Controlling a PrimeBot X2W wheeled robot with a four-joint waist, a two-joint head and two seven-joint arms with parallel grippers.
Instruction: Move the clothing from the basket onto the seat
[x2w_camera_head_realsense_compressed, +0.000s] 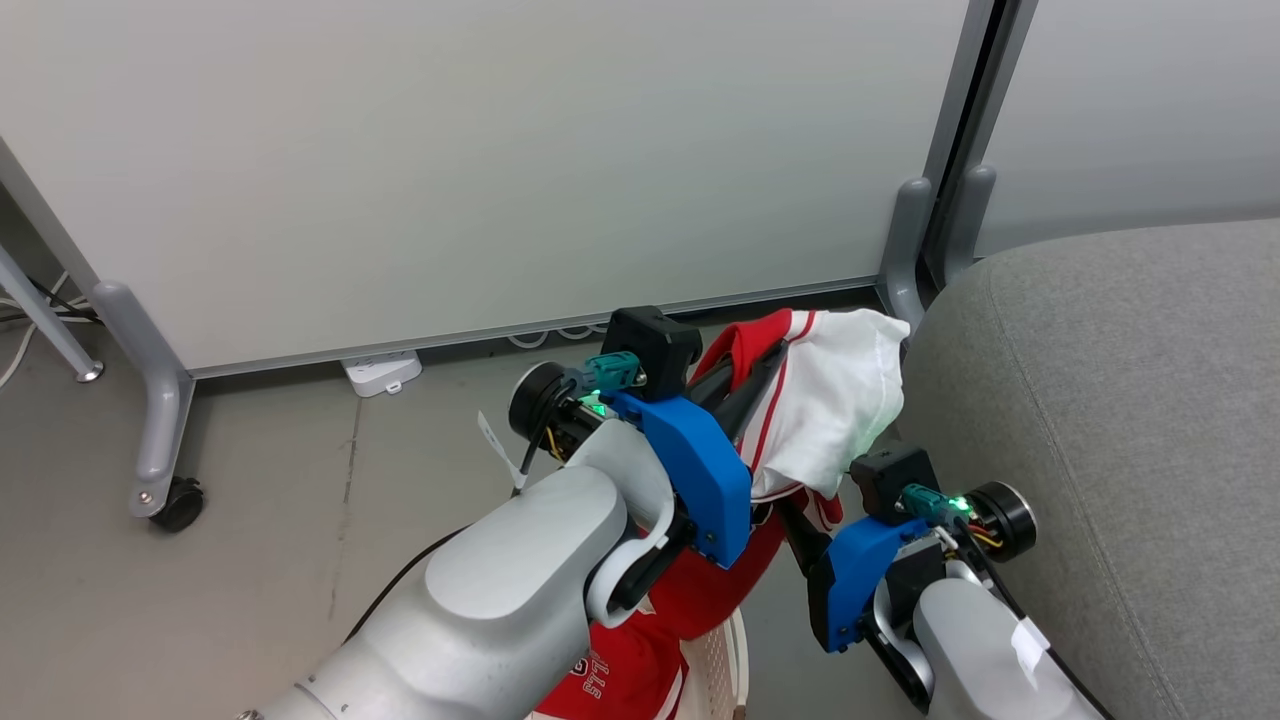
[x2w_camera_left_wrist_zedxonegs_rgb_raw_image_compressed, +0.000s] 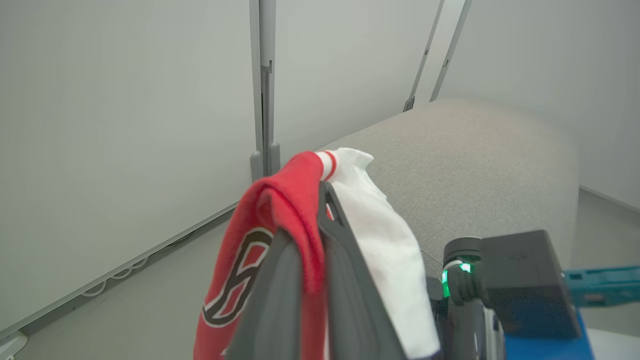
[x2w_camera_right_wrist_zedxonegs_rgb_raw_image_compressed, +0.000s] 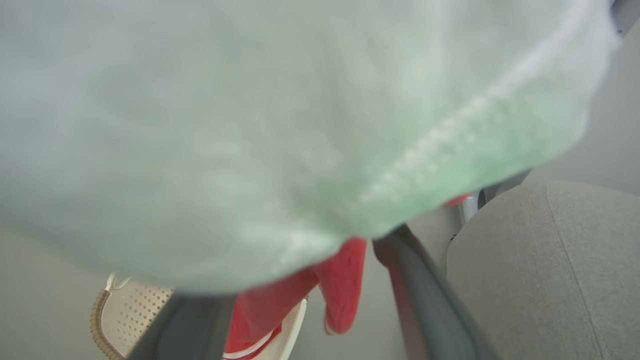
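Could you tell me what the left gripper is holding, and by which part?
A jersey; the fingers pinch a bunched fold of its red and white fabric.

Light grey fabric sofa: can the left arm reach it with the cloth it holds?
Probably yes. The left gripper, shut on the red-and-white fabric garment, hangs beside the light grey fabric sofa, nothing between them.

Matt cloth seat (x2w_camera_head_realsense_compressed: 1100, 400) (clothing (x2w_camera_head_realsense_compressed: 840, 400) thin, soft)

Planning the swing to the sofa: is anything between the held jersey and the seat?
Nothing visible. The jersey, pinched by the left gripper, hangs right beside the seat; the right gripper sits lower, under the cloth.
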